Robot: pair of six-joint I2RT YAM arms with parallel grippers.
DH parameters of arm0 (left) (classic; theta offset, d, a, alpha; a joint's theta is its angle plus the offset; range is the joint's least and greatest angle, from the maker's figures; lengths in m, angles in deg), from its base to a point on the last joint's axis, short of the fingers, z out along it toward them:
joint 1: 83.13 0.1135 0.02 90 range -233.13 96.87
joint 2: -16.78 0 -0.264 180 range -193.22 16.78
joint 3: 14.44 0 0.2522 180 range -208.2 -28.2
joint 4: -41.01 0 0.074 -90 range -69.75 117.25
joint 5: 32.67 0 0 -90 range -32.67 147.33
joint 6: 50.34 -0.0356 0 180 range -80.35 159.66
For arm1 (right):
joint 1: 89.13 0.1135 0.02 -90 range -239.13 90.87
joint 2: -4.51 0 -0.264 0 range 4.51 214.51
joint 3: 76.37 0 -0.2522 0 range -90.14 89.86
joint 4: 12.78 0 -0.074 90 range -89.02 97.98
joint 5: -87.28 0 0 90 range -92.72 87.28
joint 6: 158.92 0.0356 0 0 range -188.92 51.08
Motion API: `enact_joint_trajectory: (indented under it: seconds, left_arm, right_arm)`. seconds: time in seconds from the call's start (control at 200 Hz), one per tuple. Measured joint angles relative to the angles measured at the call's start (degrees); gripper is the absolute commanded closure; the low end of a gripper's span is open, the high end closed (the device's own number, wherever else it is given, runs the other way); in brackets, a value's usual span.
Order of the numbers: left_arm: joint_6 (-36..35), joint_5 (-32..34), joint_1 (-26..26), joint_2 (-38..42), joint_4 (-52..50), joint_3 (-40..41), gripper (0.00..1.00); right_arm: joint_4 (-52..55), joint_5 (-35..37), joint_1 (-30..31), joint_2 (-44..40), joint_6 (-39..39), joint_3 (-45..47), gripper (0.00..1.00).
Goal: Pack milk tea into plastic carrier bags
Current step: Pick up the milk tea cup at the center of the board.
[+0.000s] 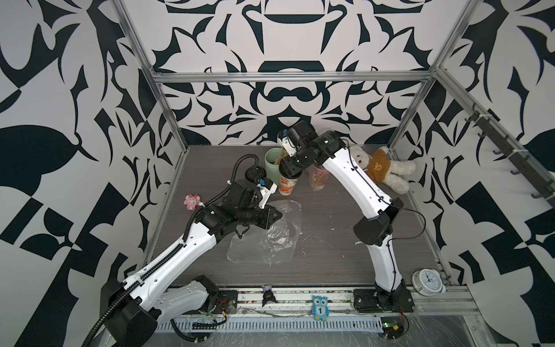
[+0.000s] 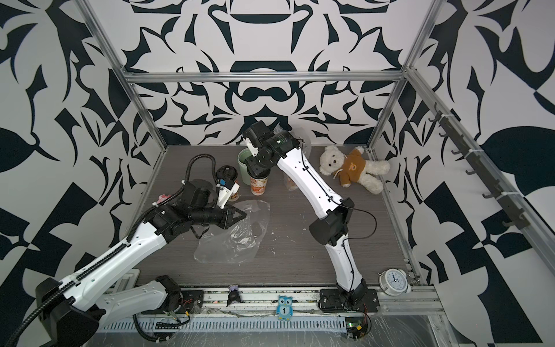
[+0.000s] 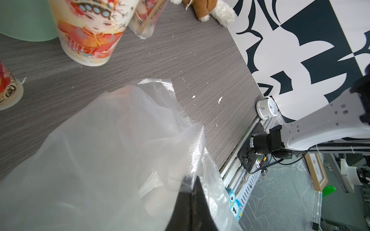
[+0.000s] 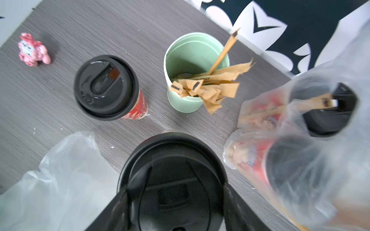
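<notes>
Item: cream cup (image 4: 174,180) of milk tea, upright in the air above the grey wood-grain worktop (image 3: 180,60), between the mint-green cup (image 4: 192,80) and the empty bag (image 1: 267,231). The right fingers (image 4: 234,206) are clamped on either side of its black dome lid. The left fingers (image 3: 192,192) are pressed together, pinching an edge of that bag's film. Hazards: the grip appears to sit on the lid alone, so the lid may pop off or the smooth, tapered paper body may drop away. The bag's mouth is not visibly spread, so the cup's base may catch the limp film and drag it shut. The red cup (image 4: 106,88) and the torn brown paper sticks (image 4: 210,86) stand near enough to be knocked. Materials: the bags are thin, clear and crinkly, with embossed strips, and the lids are glossy hard plastic. The filled bag (image 4: 300,140), with two lidded cups inside, slouches just beside.
</notes>
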Motion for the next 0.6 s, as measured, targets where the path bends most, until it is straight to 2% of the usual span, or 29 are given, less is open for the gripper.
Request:
enact_joint_trajectory:
  seconds: [0.245, 0.6]
  left_arm:
    - [2.6, 1.2, 0.0, -1.7, 3.5, 0.0, 1.0]
    - [7.3, 2.9, 0.0, -4.6, 10.4, 0.0, 1.0]
  right_arm:
    - [2.7, 1.5, 0.0, -6.1, -0.7, 0.9, 0.52]
    - [3.2, 1.8, 0.0, -23.9, -0.7, 8.3, 0.52]
